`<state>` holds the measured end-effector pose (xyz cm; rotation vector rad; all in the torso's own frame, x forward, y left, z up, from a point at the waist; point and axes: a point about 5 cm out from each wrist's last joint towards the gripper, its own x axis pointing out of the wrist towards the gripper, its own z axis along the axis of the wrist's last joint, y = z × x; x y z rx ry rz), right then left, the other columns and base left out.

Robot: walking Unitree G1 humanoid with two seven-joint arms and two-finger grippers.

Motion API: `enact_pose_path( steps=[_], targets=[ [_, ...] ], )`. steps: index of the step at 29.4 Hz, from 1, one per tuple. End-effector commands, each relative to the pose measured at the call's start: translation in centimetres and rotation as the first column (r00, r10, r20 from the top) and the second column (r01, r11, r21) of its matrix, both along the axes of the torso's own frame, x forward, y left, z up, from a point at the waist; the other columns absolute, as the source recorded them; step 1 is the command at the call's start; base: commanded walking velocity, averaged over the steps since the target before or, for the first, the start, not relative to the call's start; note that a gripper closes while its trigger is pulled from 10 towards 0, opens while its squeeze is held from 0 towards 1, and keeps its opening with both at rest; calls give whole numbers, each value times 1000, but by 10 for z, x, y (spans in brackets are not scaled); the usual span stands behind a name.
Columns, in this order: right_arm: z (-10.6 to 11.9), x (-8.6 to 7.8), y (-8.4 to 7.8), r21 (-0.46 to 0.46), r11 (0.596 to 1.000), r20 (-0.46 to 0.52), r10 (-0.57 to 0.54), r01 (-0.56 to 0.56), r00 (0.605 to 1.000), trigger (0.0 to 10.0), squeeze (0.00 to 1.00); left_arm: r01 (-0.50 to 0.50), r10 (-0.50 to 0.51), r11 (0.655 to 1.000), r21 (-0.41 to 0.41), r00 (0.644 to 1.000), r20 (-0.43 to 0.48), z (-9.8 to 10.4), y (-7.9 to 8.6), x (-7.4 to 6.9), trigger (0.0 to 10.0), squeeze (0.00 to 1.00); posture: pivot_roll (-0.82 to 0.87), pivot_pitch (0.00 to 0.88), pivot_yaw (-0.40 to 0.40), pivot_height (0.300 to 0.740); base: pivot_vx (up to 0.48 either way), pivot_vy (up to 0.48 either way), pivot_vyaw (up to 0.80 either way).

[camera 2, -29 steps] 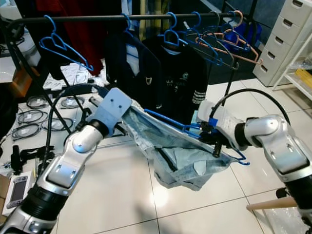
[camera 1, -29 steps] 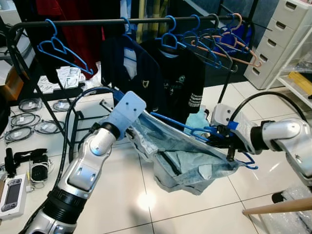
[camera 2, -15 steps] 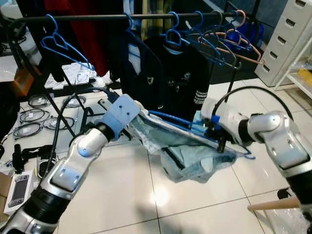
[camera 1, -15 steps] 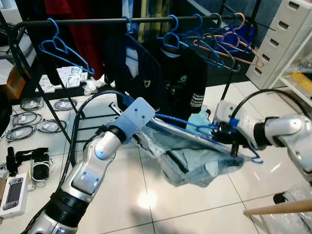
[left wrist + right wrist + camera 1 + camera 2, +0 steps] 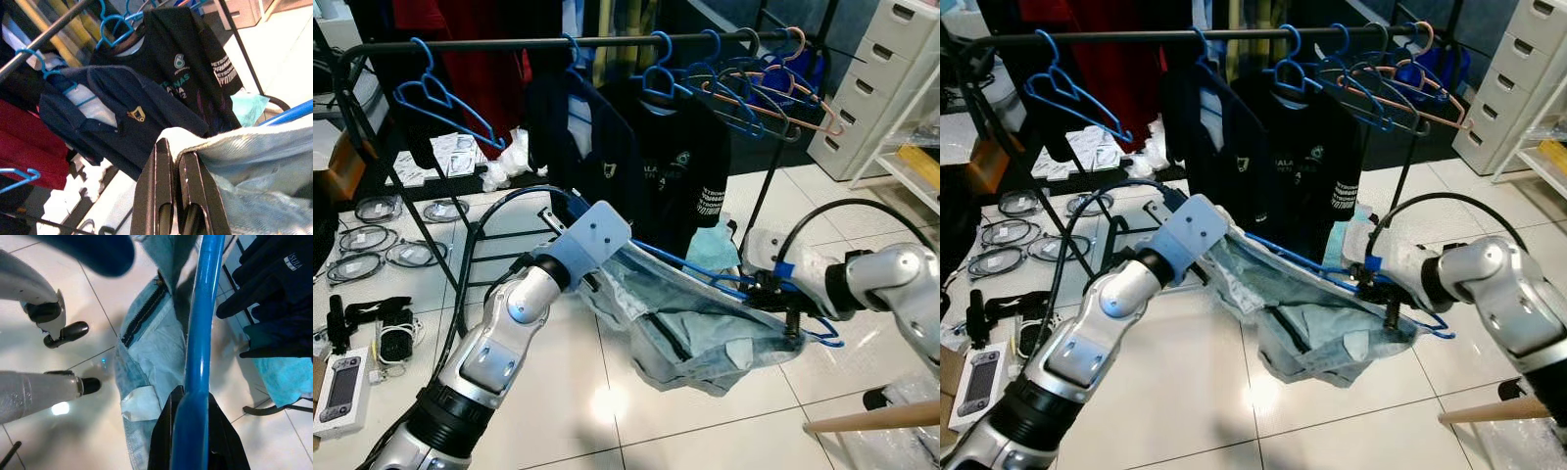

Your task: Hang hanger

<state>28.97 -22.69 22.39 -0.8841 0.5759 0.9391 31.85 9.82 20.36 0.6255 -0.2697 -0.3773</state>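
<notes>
White drawers [image 5: 873, 88], coiled cables [image 5: 372, 240]

Floor [image 5: 607, 411]: glossy white tiles, with a bright glare spot.
Rail [image 5: 509, 44]: black clothes rail across the top, on dark legs standing on the floor.
On rail: empty blue hangers [image 5: 435, 98], dark shirts [image 5: 656, 157], a red garment [image 5: 475, 49].
On floor, robot's left: coiled cables [image 5: 372, 250], white packets [image 5: 445, 157], a white handheld device [image 5: 340, 387].
Far right: white drawer unit [image 5: 871, 83].
</notes>
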Motion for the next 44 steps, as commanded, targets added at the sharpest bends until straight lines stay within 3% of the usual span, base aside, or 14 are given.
enact_pose_path(
  steps=[1, 7, 17, 23, 25, 29, 30, 32, 34, 35, 36, 38, 39, 44],
  targets=[
    [-13, -8, -5, -45, 999, -93, 4, -9, 996, 0, 0, -97, 103, 993, -68, 991, 88, 19, 19, 5, 10000, 0, -84, 141, 16, 740, 0, 0, 0],
    [-16, -18, -13, -75, 997, -162, -6, -6, 987, 0, 0, -298, 312, 931, -209, 950, 33, 21, 60, 16, 10000, 0, -87, 145, 15, 740, 0, 0, 0],
    [-17, -20, -20, -81, 996, -164, -38, 25, 986, 0, 0, -343, 370, 908, -241, 926, 75, 29, 74, 16, 10000, 0, -86, 146, 12, 740, 0, 0, 0],
    [-24, -14, -29, -96, 990, -133, -115, 103, 984, 0, 0, -311, 343, 913, -265, 935, 83, 31, 69, 16, 10000, 0, -88, 148, 10, 740, 0, 0, 0],
    [-26, -4, -30, -82, 985, -76, -159, 153, 984, 0, 0, -251, 287, 929, -274, 952, 104, 35, 58, 14, 10000, 0, -88, 148, 11, 740, 0, 0, 0],
    [-25, 11, -11, 87, 984, 9, -159, 158, 987, 0, 0, -135, 186, 945, -298, 971, 153, 44, 35, 7, 10000, 0, -88, 148, 10, 740, 0, 0, 0],
    [-24, 12, -1, 184, 974, 7, -136, 132, 991, 10000, 0, -108, 166, 943, -314, 972, 166, 49, 31, 5, 10000, 0, -85, 147, 9, 740, 0, 0, 0],
    [-21, 14, 14, 333, 937, 13, -115, 105, 993, 10000, 0, -74, 145, 938, -339, 971, 192, 58, 26, 3, 10000, 0, -85, 148, 8, 740, 0, 0, 0],
    [-20, 16, 18, 379, 920, 18, -117, 102, 993, 10000, 0, -67, 143, 936, -346, 969, 201, 62, 26, 2, 10000, 0, -85, 148, 8, 740, 0, 0, 0],
    [-19, 17, 21, 418, 903, 20, -120, 100, 993, 10000, 247, -62, 144, 935, -349, 966, 213, 66, 26, 2, 10000, 0, -85, 148, 8, 740, 0, 0, 0],
    [-19, 17, 23, 448, 889, 20, -115, 95, 993, 10000, 792, -57, 145, 932, -357, 964, 225, 71, 28, 2, 10000, 0, -82, 148, 10, 740, 0, 0, 0],
    [-19, 17, 23, 448, 889, 20, -115, 95, 993, 10000, 792, -57, 145, 932, -357, 964, 225, 71, 28, 2, 10000, 0, -82, 148, 10, 740, 0, 0, 0],
    [-19, 16, 26, 464, 882, 22, -106, 84, 994, 10000, 1000, -54, 146, 931, -360, 962, 233, 74, 29, 3, 10000, 0, -81, 148, 10, 740, 0, 0, 0],
    [-20, 14, 31, 499, 866, 30, -70, 46, 997, 10000, 1000, -50, 148, 931, -362, 957, 249, 81, 31, 3, 10000, 0, -80, 148, 12, 740, 0, 0, 0]
  ],
)
